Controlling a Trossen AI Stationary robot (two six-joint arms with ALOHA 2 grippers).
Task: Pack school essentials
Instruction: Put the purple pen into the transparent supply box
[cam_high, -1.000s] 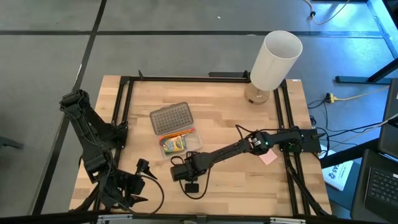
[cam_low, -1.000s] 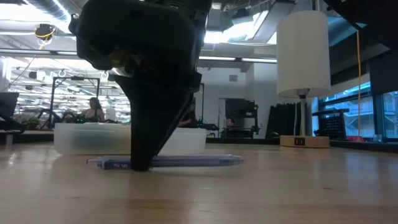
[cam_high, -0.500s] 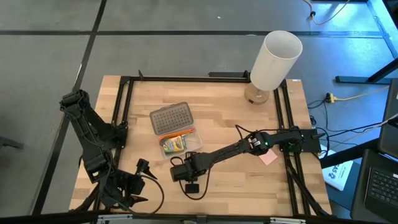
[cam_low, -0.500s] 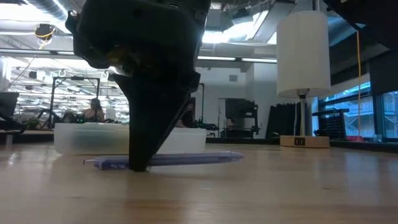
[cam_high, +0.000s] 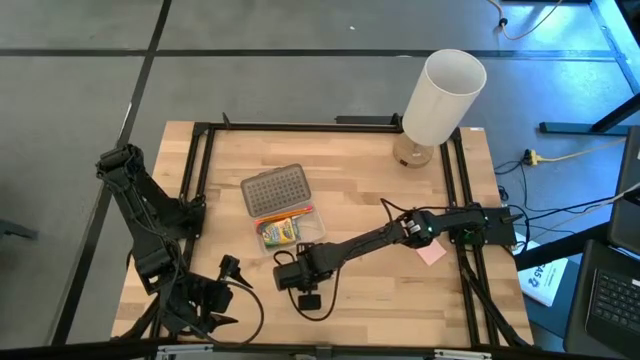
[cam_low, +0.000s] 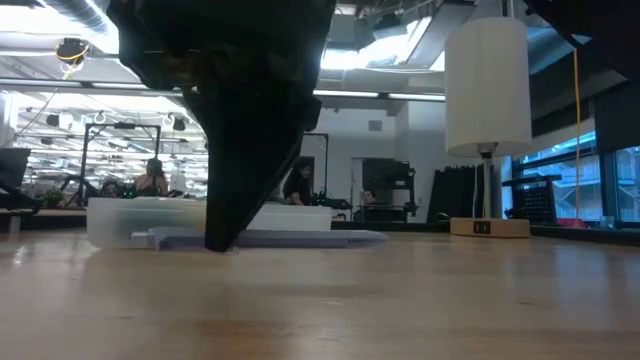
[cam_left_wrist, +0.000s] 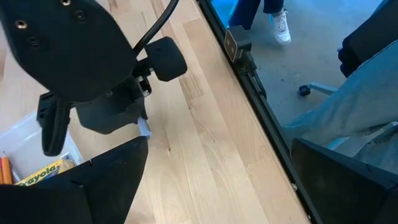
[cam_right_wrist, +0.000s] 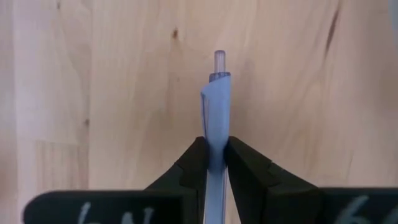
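My right gripper (cam_high: 298, 276) reaches from the table's right side to the middle, just near of the clear case, and is shut on the slim pale blue-purple pen (cam_low: 300, 238). The clear case (cam_high: 291, 231) holds the green-and-yellow crayon box (cam_left_wrist: 38, 173) and orange pencils (cam_high: 282, 216). Its dimpled grey lid (cam_high: 273, 190) lies open behind it. The pink pad (cam_high: 432, 254) lies flat near the table's right edge. My left gripper (cam_left_wrist: 217, 186) is open and waits at the near left corner. No scissors show. My right gripper (cam_right_wrist: 214, 152) pinches the pen between its two fingers (cam_right_wrist: 193, 163), just behind the clip (cam_right_wrist: 216, 118), nearer the middle than that end. The fingers point down from above and lie across the pen. The pen (cam_low: 330, 238) hangs level, lifted clear of the table.
A tall white cylinder on a wooden base (cam_high: 440, 100) stands at the far right corner. A black frame (cam_high: 300, 126) runs along the table's far and side edges. Bare wood lies near and right of my right gripper. People show in the room beyond.
My right gripper has risen a little, staying shut on the pen. The pen, which lay on the table a second ago, is now lifted clear of it and stays level, in front of the clear case in the low view.
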